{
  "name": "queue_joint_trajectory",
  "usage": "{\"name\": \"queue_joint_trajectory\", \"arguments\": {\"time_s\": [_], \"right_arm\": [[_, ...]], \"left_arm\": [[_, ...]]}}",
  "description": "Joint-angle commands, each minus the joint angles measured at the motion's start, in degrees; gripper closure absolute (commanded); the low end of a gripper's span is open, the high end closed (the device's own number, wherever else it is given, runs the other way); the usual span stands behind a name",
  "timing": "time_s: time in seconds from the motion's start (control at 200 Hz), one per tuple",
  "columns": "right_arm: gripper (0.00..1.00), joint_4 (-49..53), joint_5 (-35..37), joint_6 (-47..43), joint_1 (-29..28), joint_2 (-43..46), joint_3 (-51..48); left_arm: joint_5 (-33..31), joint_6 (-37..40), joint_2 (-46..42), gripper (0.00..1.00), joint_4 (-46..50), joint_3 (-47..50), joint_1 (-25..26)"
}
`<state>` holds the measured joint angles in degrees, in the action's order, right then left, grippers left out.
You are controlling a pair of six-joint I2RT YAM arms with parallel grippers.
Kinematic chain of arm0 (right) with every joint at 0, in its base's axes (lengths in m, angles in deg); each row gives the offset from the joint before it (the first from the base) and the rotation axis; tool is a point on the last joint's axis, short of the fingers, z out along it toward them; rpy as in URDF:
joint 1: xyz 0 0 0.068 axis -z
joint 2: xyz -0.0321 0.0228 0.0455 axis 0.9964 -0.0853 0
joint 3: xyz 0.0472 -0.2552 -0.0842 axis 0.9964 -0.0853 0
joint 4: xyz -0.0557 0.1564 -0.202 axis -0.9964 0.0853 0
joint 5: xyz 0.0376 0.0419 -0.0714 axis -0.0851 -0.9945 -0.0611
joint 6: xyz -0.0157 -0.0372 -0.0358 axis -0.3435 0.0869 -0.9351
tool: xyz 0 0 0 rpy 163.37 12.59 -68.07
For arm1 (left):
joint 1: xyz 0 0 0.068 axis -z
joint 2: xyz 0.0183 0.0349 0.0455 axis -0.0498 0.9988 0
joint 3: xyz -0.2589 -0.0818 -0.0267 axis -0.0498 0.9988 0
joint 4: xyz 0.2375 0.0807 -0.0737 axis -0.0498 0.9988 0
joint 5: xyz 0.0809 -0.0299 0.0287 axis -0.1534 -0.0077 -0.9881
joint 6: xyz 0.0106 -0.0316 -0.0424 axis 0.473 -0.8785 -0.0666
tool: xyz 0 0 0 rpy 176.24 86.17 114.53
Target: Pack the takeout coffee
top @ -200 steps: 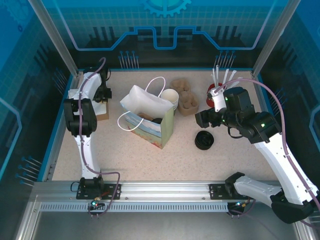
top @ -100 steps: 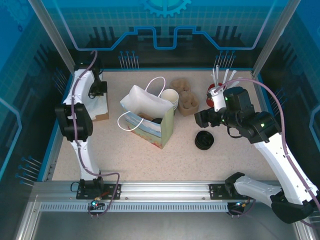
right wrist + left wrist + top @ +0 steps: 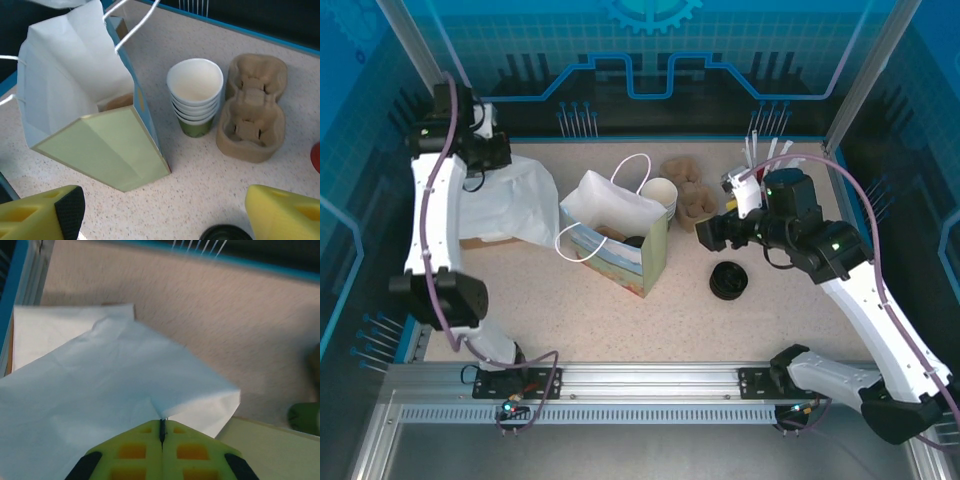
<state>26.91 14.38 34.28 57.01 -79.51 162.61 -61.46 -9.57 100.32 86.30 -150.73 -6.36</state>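
The left gripper [image 3: 161, 423] has its two yellow fingers [image 3: 131, 452] pressed together; they pinch the edge of a thin white sheet of paper [image 3: 105, 375]; the sheet hangs down below the gripper and spreads out wide.

The right gripper [image 3: 162, 212] has its yellow fingers [image 3: 37, 215] spread far apart; nothing is between them but the speckled beige table top [image 3: 200, 175].

Ahead of the right gripper and to its left stands a tall paper bag with white string handles [image 3: 100, 145]; the bag is open at the top and white inside. Down in the bag, seen from above, is a small dark round thing [image 3: 633, 240]; it looks like the black lid of the takeout coffee, a small green paper cup, but the cup part is hidden, so I cannot be sure.

Straight ahead of the right gripper is a stack of green paper cups with cream rims [image 3: 196, 97]; just beside it, to the right, lies a brown cardboard cup holder [image 3: 252, 112]. A stack of round black plastic lids [image 3: 728, 280] sits close below the right gripper.
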Motion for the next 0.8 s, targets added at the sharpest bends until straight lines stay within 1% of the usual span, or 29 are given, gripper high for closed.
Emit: {"name": "queue_joint_trajectory", "arguments": {"time_s": [0.0, 0.12, 0.235, 0.35, 0.41, 0.495, 0.635, 0.795], "right_arm": [[0.15, -5.33, -4.43, -1.71, -0.36, -2.26, 4.08], [0.13, -5.74, -5.46, -1.74, -3.13, -7.18, 10.16], [0.10, -5.78, -5.19, -1.70, -7.76, -13.95, 18.02], [0.07, -6.60, -4.45, -1.89, -12.98, -22.15, 26.89], [0.06, -6.86, -4.79, -1.22, -14.81, -27.05, 31.76], [0.06, -5.82, -4.70, -0.31, -16.53, -34.78, 39.62], [0.06, -2.03, -6.71, 1.63, -18.63, -47.76, 54.94], [0.07, 2.31, -5.92, 4.75, -20.32, -60.69, 70.98]], "left_arm": [[6.44, -1.26, -6.62, 1.00, -5.18, 1.29, -0.24], [10.18, -3.15, -11.37, 1.00, -8.55, 1.95, -0.19], [13.50, -5.63, -15.06, 1.00, -11.30, 2.37, -0.17], [14.80, -7.18, -17.82, 1.00, -12.80, 2.59, -0.13], [15.18, -7.74, -18.82, 1.00, -13.01, 2.64, -0.11], [15.70, -8.48, -19.84, 1.00, -13.12, 2.56, -0.11], [16.71, -9.03, -20.58, 1.00, -12.89, 2.68, -0.14], [17.37, -9.31, -21.03, 1.00, -12.44, 2.85, -0.25]]}}
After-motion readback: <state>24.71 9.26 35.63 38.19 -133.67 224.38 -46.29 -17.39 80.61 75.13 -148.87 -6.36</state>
